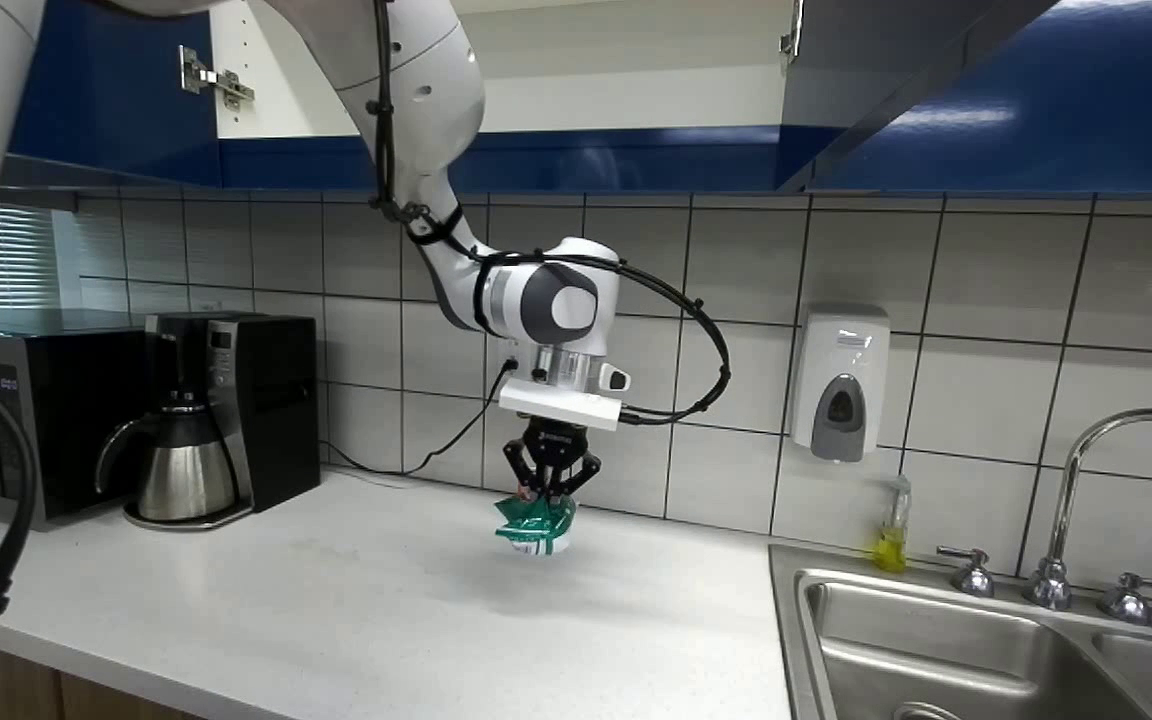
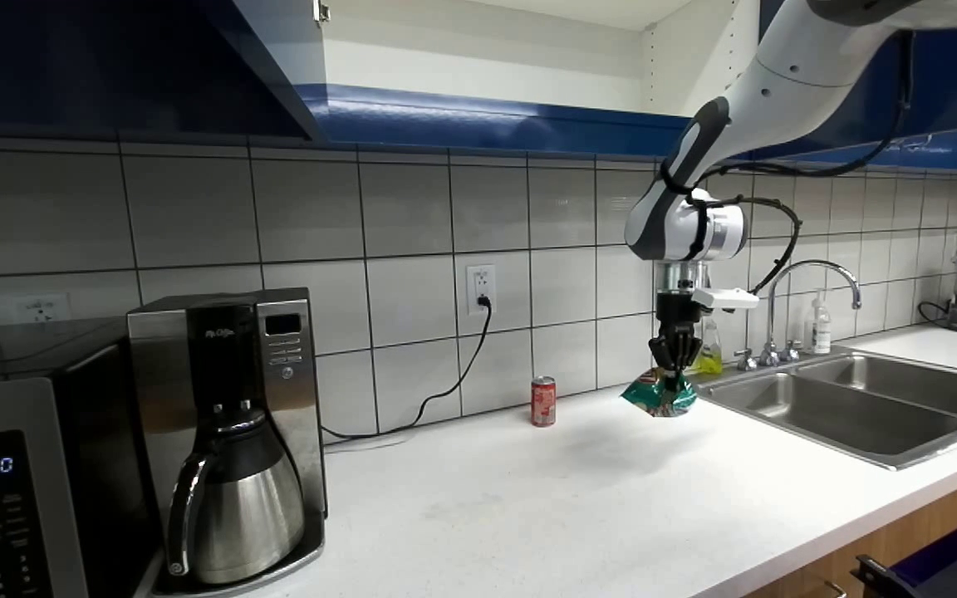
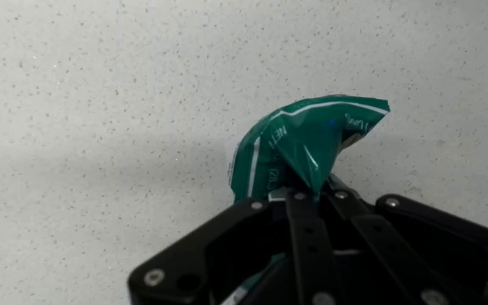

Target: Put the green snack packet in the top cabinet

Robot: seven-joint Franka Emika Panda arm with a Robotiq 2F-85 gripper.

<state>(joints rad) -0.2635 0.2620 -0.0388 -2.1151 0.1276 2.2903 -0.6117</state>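
Gripper (image 1: 546,494) pinched tight, a fold of the green snack packet (image 1: 539,524) caught in its tips; the packet hangs at 6 o'clock from it, apart from the worktop (image 1: 386,610). In the wrist view the foil fans from 9 to about 1 o'clock round the tips; crumpled so, it gives no sure long axis, though both exterior views show it wider than tall.

The coming lift turns, I judge, on the top cabinet (image 2: 487,50), whose opening lies high at 11 o'clock from the packet in an exterior view. Its blue lower edge (image 2: 487,120) must probably be rounded from the front; how far before that edge the packet hangs, I cannot tell. Doors (image 1: 116,110) flank the opening at 9 and 3 o'clock. A red can (image 2: 542,402) stands at the packet's 9 o'clock, the sink (image 2: 873,415) at 3.
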